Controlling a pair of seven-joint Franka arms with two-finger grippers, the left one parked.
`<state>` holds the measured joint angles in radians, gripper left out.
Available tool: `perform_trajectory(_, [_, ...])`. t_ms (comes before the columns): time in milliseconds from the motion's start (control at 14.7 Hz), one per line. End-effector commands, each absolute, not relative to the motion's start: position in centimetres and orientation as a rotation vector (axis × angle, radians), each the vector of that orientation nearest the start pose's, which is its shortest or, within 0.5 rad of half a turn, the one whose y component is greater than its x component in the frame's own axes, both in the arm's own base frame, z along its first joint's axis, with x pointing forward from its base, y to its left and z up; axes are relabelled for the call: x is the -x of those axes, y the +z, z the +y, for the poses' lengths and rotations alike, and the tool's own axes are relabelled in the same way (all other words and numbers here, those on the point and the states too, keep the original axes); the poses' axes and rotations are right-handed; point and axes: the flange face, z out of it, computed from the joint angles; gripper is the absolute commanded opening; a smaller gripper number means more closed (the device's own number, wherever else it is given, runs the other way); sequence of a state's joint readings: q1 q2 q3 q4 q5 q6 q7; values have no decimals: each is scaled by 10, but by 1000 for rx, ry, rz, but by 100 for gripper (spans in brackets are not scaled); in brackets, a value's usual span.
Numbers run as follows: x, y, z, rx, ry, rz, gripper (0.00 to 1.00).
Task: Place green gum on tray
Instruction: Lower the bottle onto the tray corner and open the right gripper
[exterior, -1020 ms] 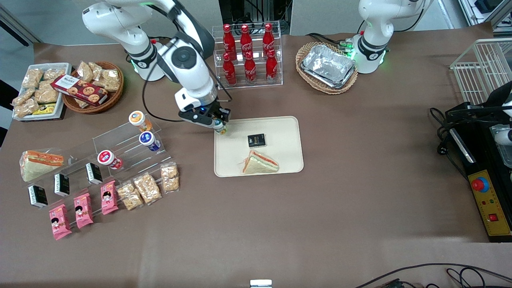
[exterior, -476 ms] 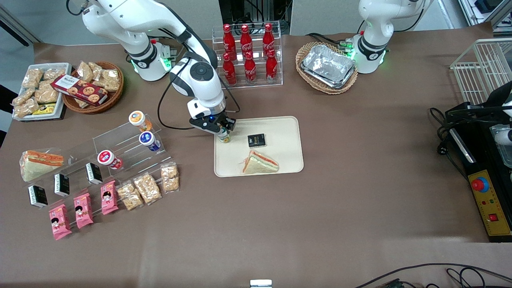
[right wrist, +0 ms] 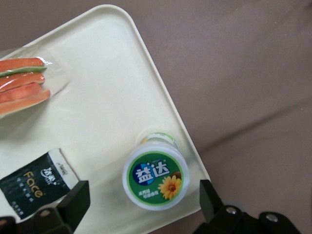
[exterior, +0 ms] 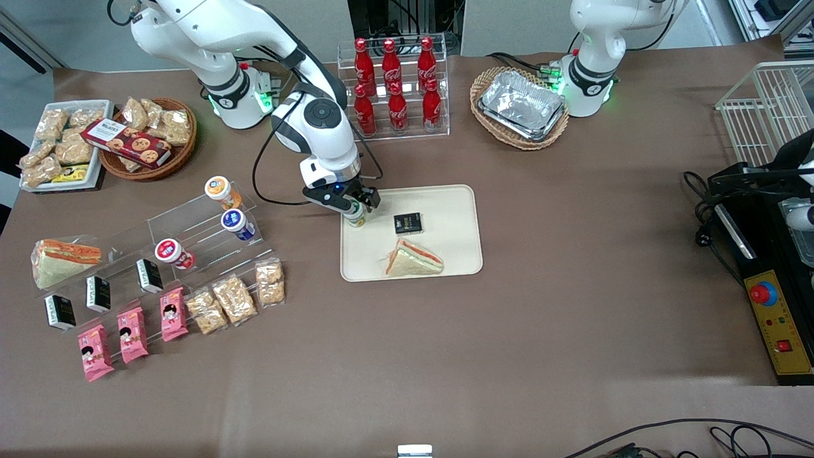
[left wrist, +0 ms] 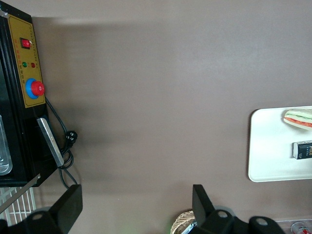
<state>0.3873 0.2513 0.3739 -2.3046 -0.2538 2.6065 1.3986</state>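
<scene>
The green gum (right wrist: 156, 178), a small canister with a green-ringed white top and a sunflower label, stands upright on the cream tray (right wrist: 107, 92) close to one corner. In the front view the green gum (exterior: 355, 216) stands on the tray (exterior: 445, 254) near its corner toward the working arm's end. My gripper (exterior: 351, 202) is right above the gum. Its fingers (right wrist: 73, 202) are spread wide on either side of the canister, apart from it, so the gripper (right wrist: 144, 200) is open.
A wrapped sandwich (exterior: 412, 259) and a small black packet (exterior: 407, 222) lie on the tray. A clear stepped rack with an orange-ringed (exterior: 219, 189), blue-ringed (exterior: 235, 222) and red-ringed canister (exterior: 170, 252) stands toward the working arm's end. A cola bottle rack (exterior: 394, 86) stands farther from the camera.
The gripper lowered the gum straight down onto the tray, set it down and opened. The canister now stands free between the spread fingers.
</scene>
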Motion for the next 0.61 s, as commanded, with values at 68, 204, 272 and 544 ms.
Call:
perform_trajectory(68, [-389, 257, 374, 3005, -159, 682, 100])
perform_trajectory(204, [-395, 269, 370, 3000, -187, 673, 100])
perform_trajectory(272, [-398, 275, 367, 3011, -197, 652, 100])
perform_trajectory(544, [-419, 316, 357, 3055, -239, 616, 100])
